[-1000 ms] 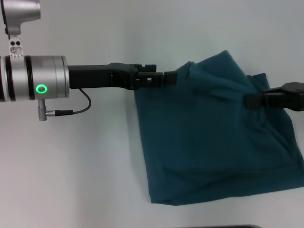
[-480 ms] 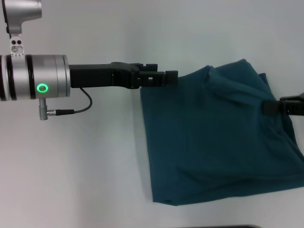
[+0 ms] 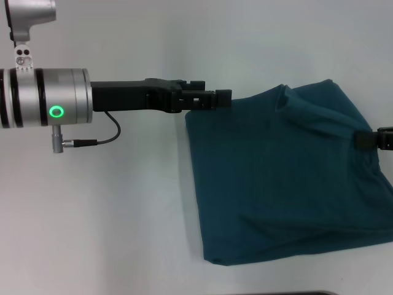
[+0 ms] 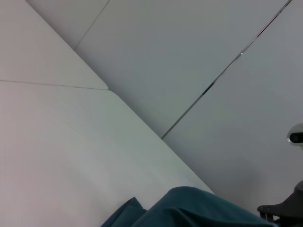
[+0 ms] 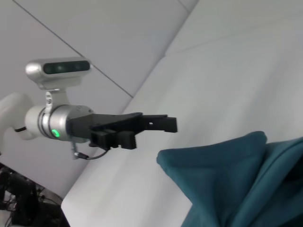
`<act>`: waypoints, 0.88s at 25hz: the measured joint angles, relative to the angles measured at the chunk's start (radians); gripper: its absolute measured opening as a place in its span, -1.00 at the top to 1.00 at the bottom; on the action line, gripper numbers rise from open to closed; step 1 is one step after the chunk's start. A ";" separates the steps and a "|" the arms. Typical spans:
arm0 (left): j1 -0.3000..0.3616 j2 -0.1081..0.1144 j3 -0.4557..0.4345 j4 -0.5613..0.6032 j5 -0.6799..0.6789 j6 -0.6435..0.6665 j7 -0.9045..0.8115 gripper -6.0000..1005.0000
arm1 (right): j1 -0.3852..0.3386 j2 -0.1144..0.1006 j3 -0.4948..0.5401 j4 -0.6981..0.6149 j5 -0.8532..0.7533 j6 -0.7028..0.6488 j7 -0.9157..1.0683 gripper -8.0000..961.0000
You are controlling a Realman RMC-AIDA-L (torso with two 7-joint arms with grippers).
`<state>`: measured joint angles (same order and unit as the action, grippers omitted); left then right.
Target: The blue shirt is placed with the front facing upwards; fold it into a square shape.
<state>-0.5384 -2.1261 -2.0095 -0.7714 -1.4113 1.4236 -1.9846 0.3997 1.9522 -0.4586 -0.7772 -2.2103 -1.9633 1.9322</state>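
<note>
The blue shirt lies folded on the white tabletop, taking up the right half of the head view as a rough, slightly skewed square. No lettering, collar or sleeve shows on its upper face; only plain teal-blue cloth is visible. Its near edge sags into a rounded fold at the near left corner, and soft creases run across the far right part, where a small ridge of cloth stands up close to the far edge.

The left gripper reaches in from the left on its silver wrist with the green ring light and a thin black cable looping below it. Its black tip sits at the far left corner of the shirt. In the right wrist view the left gripper is just beside the raised corner of the cloth, apart from it, with nothing between its jaws; the jaws stand wide apart.

The right gripper shows only as a black tip at the right edge of the head view, over the shirt's right side. Its jaws are nearly closed, holding the cloth.
</note>
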 joint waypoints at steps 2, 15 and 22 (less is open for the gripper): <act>-0.001 -0.001 0.000 0.000 0.000 0.000 0.000 -0.86 | 0.008 -0.003 0.006 0.000 0.001 -0.013 0.000 0.77; -0.002 -0.002 0.000 0.004 0.001 0.003 -0.003 -0.86 | -0.010 -0.022 0.020 -0.002 0.014 -0.019 0.002 0.75; -0.002 -0.004 0.003 0.007 0.002 0.002 -0.004 -0.87 | -0.043 -0.025 0.020 0.002 0.004 -0.009 0.006 0.75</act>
<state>-0.5399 -2.1301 -2.0064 -0.7640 -1.4096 1.4251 -1.9881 0.3566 1.9267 -0.4386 -0.7752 -2.2059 -1.9723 1.9384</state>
